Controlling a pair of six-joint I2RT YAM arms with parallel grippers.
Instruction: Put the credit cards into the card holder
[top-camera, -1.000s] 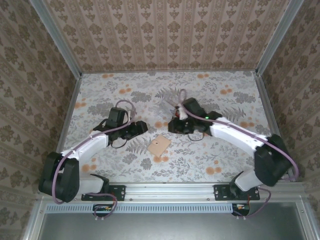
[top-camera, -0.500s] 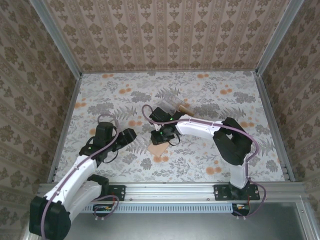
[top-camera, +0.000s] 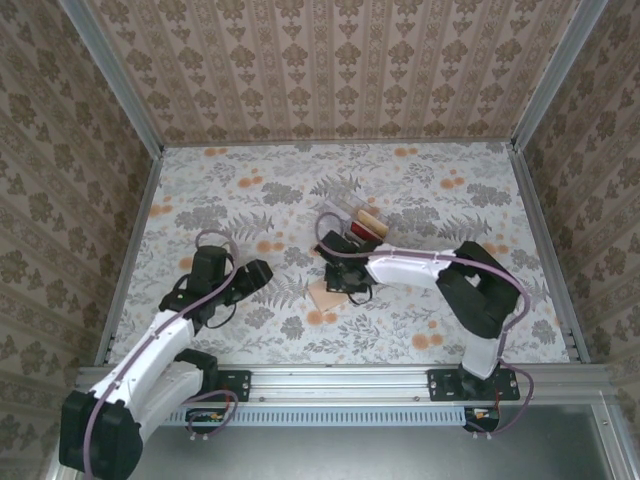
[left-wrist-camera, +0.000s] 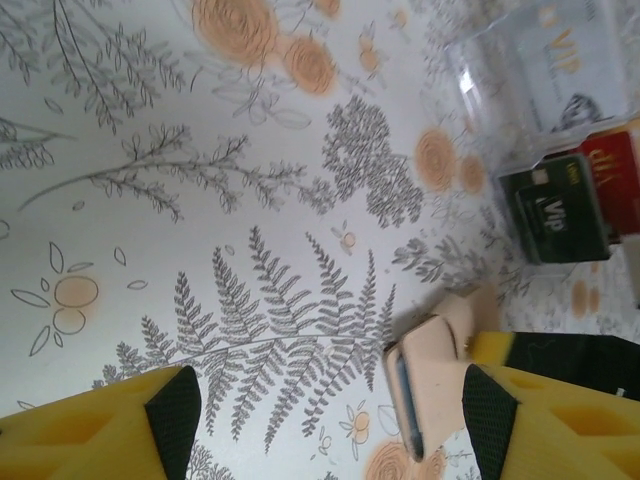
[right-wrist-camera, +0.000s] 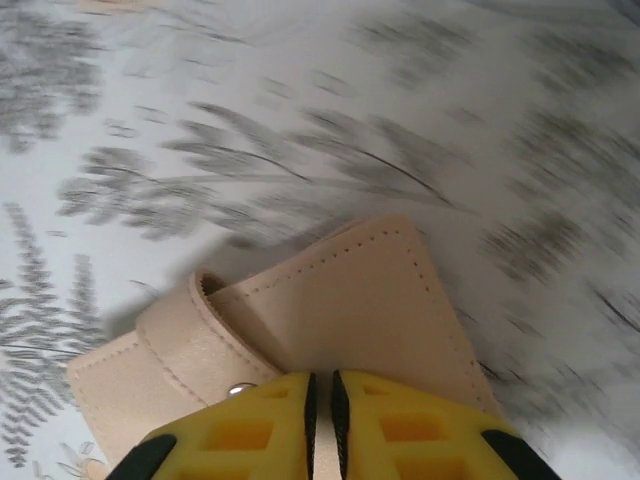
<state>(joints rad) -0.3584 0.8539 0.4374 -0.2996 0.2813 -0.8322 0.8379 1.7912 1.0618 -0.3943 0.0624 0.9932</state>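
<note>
- The right gripper (top-camera: 338, 283) is reaching to the middle of the floral table (top-camera: 460, 190) and settling onto the card holder (top-camera: 318, 296), which is lying flat just near of the clear tray (top-camera: 345, 208).
- In the right wrist view its jaws are drawn in to a thin slit, and the tips are resting on the tan leather just beside the snap (right-wrist-camera: 238, 390).
- We cannot tell whether any leather is caught between them. We are reading this contact as a bid to pin the pouch or work its flap (right-wrist-camera: 190, 330) open, not to carry it.
- The left gripper (left-wrist-camera: 328, 415) is hanging low over the table to the left of the pouch, spread wide and carrying nothing. Its open mouth is facing the pouch, and we are taking that as readiness to help steady or open it.
- The credit cards (top-camera: 366, 226) are waiting at the tray, far and right of the pouch. The dark card (left-wrist-camera: 555, 215) is lying beside the red card (left-wrist-camera: 612, 168), and both are close to the right gripper.
- No card is in the holder yet as far as we are seeing, so we are judging the task barely begun. The pouch needs opening before any card goes in.
</note>
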